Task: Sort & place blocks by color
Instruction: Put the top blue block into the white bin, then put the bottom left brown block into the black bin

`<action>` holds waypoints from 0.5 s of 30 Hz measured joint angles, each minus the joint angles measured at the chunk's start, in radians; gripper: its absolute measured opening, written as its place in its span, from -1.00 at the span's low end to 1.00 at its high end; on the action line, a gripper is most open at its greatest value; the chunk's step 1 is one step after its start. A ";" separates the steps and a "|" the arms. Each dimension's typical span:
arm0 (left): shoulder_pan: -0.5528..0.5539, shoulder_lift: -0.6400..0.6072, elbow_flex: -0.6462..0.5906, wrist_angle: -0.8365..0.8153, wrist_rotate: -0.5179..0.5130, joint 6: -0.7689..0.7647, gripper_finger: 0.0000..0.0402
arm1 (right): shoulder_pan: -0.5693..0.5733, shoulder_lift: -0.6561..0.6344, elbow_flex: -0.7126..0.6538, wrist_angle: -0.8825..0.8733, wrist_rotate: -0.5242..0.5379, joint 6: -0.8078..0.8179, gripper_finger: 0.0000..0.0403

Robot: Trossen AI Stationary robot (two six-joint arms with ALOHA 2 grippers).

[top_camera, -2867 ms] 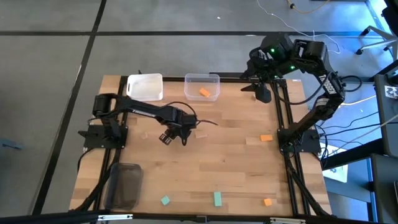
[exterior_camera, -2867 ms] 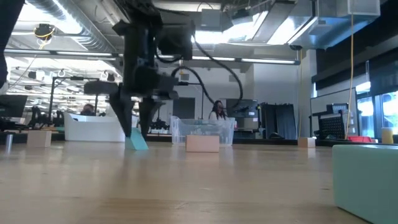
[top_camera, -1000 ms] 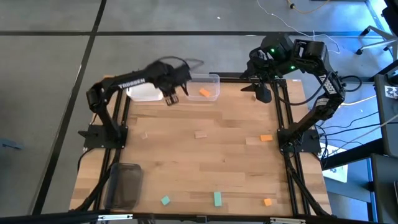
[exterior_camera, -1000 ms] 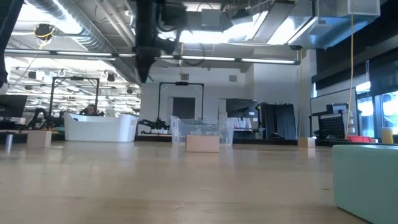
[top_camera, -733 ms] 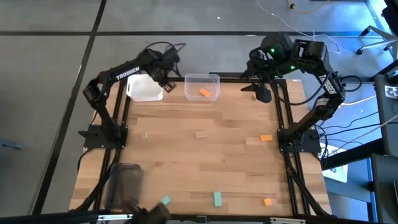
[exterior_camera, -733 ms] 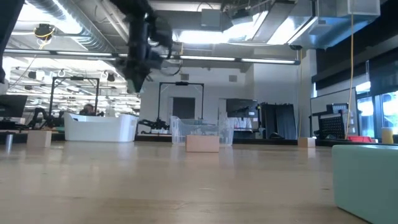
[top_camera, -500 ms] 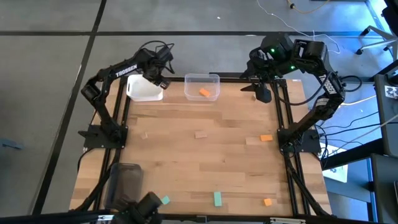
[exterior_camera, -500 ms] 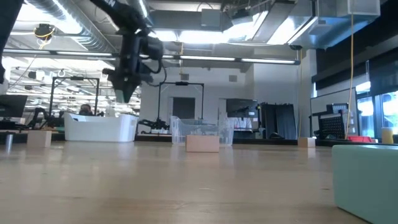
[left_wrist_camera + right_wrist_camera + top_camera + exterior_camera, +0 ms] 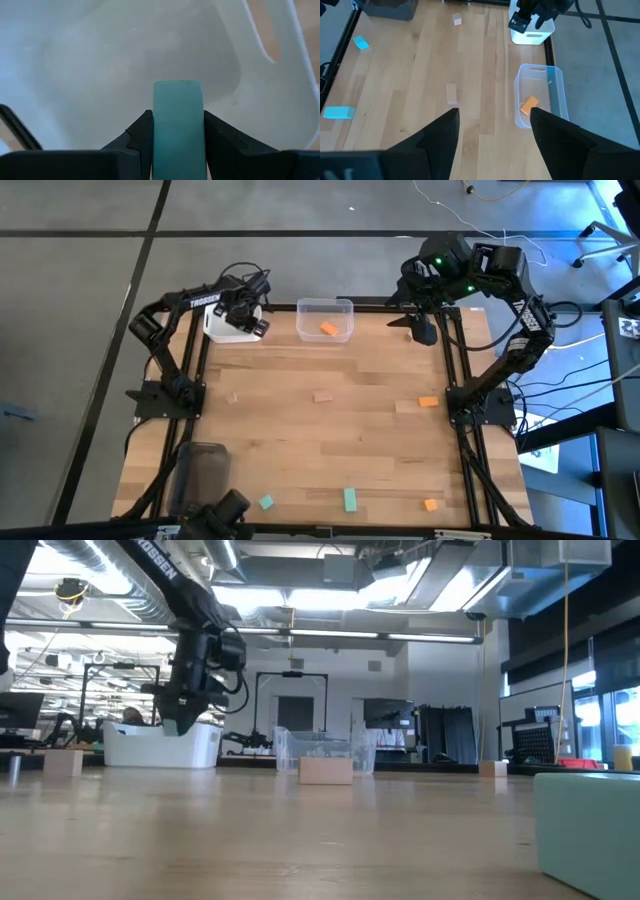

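Swinging from mid-surface to the far left corner, the left claw (image 9: 178, 165) now hangs over the white plastic bin (image 9: 232, 322), pinching a teal-green wooden block (image 9: 178, 130) upright, apparently for release inside. Beside it, the clear plastic bin (image 9: 325, 319) holds one orange block (image 9: 328, 329). Over the far right corner waits the right claw (image 9: 492, 131), fingers parted, empty.

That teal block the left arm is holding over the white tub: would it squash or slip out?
The teal block probably won't squash: its edges look straight between the left gripper fingers. Its flat sides suit the grip, so slipping seems unlikely. Dropped into the white bin, it should land flat rather than roll.
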 joint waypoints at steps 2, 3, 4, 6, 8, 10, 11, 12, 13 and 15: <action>0.000 0.000 -0.016 0.026 0.000 0.000 -0.39 | 0.000 0.000 0.000 0.000 0.000 -0.004 0.22; 0.000 0.000 -0.023 0.029 0.000 0.000 -0.38 | 0.000 0.000 0.000 0.000 0.000 -0.005 0.22; 0.000 0.000 -0.030 0.030 0.000 0.000 -0.35 | 0.000 0.000 0.000 0.000 0.000 -0.005 0.22; 0.000 0.000 -0.036 0.035 0.000 0.000 -0.24 | 0.000 0.000 0.000 0.000 0.000 -0.005 0.22; 0.000 0.000 -0.037 0.036 -0.001 0.000 -0.14 | 0.000 0.000 0.000 0.000 0.000 -0.005 0.22; 0.000 0.000 -0.038 0.036 -0.001 0.000 -0.09 | 0.000 0.000 0.000 0.000 0.000 -0.005 0.22; 0.000 0.000 -0.038 0.038 -0.001 0.000 -0.08 | 0.000 0.000 0.000 0.000 0.000 -0.005 0.22; 0.000 0.000 -0.038 0.039 0.000 0.000 -0.08 | 0.000 0.000 0.000 0.000 0.000 -0.005 0.22; 0.000 0.000 -0.038 0.039 -0.001 0.001 -0.07 | 0.000 0.000 0.000 0.000 0.000 -0.005 0.22; 0.000 0.000 -0.038 0.039 -0.001 0.002 -0.06 | 0.000 0.000 0.000 0.001 0.000 -0.005 0.22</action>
